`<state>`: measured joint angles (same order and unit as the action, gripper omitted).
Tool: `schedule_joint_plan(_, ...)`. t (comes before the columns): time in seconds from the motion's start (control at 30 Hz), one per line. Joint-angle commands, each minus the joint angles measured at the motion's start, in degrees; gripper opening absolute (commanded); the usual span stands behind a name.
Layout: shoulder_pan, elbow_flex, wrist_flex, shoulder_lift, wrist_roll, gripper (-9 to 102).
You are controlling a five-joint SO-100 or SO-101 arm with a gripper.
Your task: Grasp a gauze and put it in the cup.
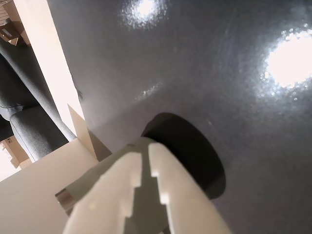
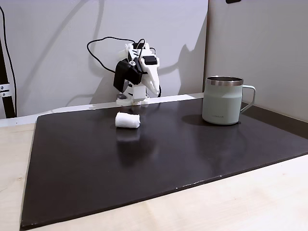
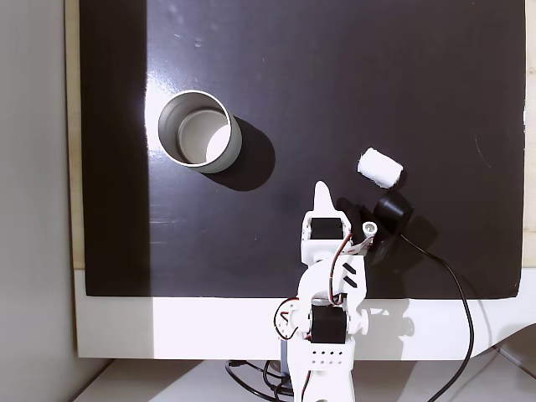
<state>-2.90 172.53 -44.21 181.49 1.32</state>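
The gauze (image 2: pixel 127 120) is a small white roll lying on the black mat, in a fixed view from above (image 3: pixel 380 167) just right of and beyond the folded arm. The cup (image 2: pixel 220 106), mint green with a steel rim, stands upright and apart from it; from above its wall (image 3: pixel 230 149) is left of the arm. My gripper (image 3: pixel 321 189) is shut and holds nothing, raised over the mat's near edge by the base (image 2: pixel 156 90). In the wrist view the shut white fingers (image 1: pixel 145 148) cover most of the cup (image 1: pixel 90 175).
The black mat (image 2: pixel 144 168) covers a pale wooden table (image 2: pixel 240 202). A black cable (image 3: pixel 456 285) runs from the wrist camera off the mat's near edge. White walls stand close behind the arm and cup. Lamp glare marks the mat (image 1: pixel 292 61).
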Motion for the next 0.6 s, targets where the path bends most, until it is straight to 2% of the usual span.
schedule_joint_plan(0.0,2.64,-0.35,1.67,0.62,3.25,0)
schedule_joint_plan(0.57,2.2,-0.35,1.67,0.62,1.93,0)
